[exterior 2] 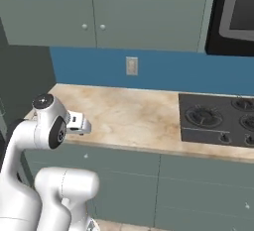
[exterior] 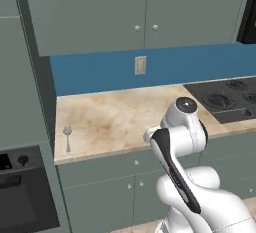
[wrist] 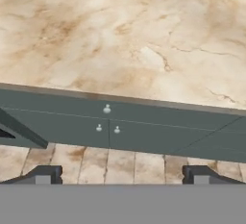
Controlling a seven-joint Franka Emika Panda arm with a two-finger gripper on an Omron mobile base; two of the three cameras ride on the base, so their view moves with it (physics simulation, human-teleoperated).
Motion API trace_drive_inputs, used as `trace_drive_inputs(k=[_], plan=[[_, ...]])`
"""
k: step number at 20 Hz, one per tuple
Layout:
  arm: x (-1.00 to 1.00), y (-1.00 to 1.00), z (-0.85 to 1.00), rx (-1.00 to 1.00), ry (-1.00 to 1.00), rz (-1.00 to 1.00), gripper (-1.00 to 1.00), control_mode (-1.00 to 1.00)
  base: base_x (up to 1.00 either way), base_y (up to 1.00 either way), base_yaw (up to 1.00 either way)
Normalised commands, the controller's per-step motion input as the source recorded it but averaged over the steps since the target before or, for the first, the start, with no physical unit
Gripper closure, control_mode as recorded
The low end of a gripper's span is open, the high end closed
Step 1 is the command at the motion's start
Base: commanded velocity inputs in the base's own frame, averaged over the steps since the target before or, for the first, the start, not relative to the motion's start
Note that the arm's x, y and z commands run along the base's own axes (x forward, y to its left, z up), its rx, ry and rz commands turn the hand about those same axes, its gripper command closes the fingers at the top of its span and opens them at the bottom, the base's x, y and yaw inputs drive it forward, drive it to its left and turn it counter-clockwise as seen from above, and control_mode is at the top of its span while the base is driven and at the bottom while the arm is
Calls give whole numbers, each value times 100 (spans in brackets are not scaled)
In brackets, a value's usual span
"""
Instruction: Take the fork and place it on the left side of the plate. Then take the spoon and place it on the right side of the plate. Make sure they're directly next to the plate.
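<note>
Lettering or brand marks cannot be read anywhere in the left base view. A beige marbled worktop (exterior: pixel 120 117) is seen there, backed by a blue wall strip with a pale outlet plate (exterior: pixel 140 65), under grey-green wall cabinets (exterior: pixel 145 12) and above base cabinets of the same colour. A black cooktop (exterior: pixel 227 98) is set into the worktop at the right, and a dark oven front (exterior: pixel 22 189) stands at the lower left. The spoon (exterior: pixel 67 137) lies near the worktop's left front corner, well apart from the cooktop; its oval bowl is turned toward the wall and its handle toward the front edge, so the long axis runs front to back.

From the right base view, the same worktop, outlet and cooktop are shown, with a dark appliance (exterior 2: pixel 238 12) mounted at the upper right and the white hand held just above the worktop's front left part.

Through the hand view, the marbled surface, the cabinet fronts with small round knobs (wrist: pixel 107 108) and a tiled floor (wrist: pixel 120 165) are seen. The end effector (wrist: pixel 120 175) is spread wide, with nothing between its fingertips (wrist: pixel 45 175).
</note>
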Motion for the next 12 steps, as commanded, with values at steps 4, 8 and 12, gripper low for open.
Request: trace_drive_inputs(k=[4, 8, 12], plan=[[0, 0, 0, 0, 0, 0, -100, 100, 54, 10, 0], [0, 0, 0, 0, 0, 0, -100, 100, 3, 50, -2], [0, 0, 0, 0, 0, 0, -100, 100, 8, 32, -12]])
